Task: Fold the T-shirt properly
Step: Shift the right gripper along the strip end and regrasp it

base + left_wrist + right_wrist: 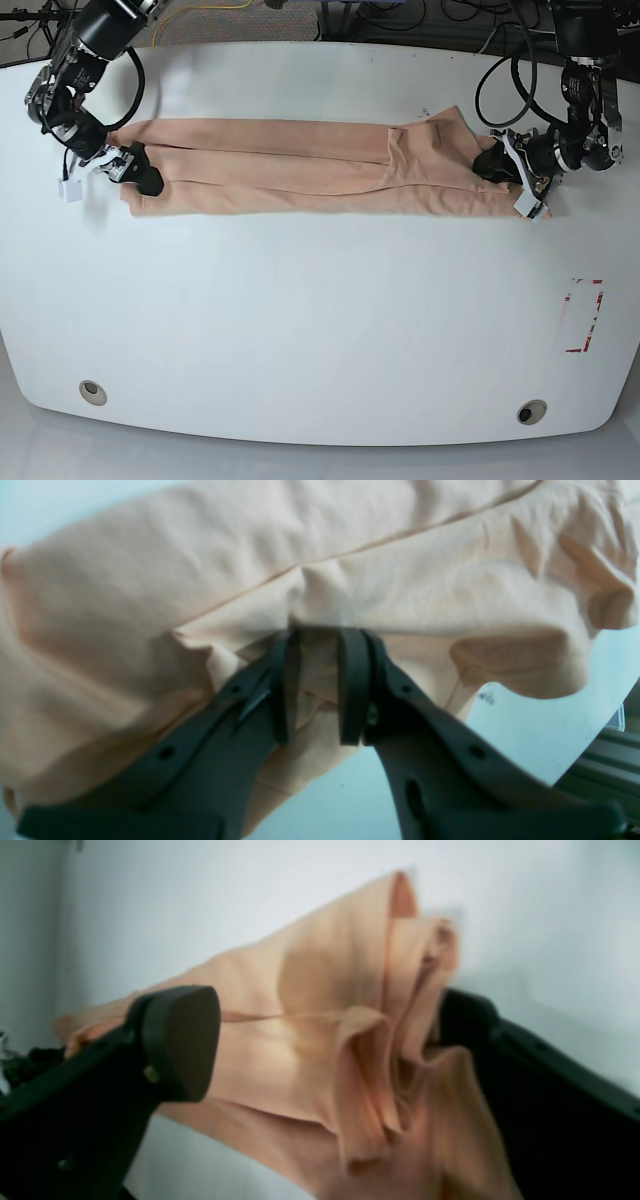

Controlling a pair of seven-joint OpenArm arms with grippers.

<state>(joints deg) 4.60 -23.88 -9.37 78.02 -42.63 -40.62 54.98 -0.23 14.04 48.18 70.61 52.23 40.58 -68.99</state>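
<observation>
I find the T-shirt point(300, 172) lying on the white table point(320, 320) as a long narrow band across its far half. My left gripper point(315, 685) pinches a fold of cloth at one end. My right gripper point(325, 1040) stands spread wide at the other end, with bunched fabric between its jaws.

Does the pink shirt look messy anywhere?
Mostly not: the T-shirt lies in a long, flat strip on the table. Only its two ends look rumpled, bunched in wrinkles at the grippers' jaws.
</observation>
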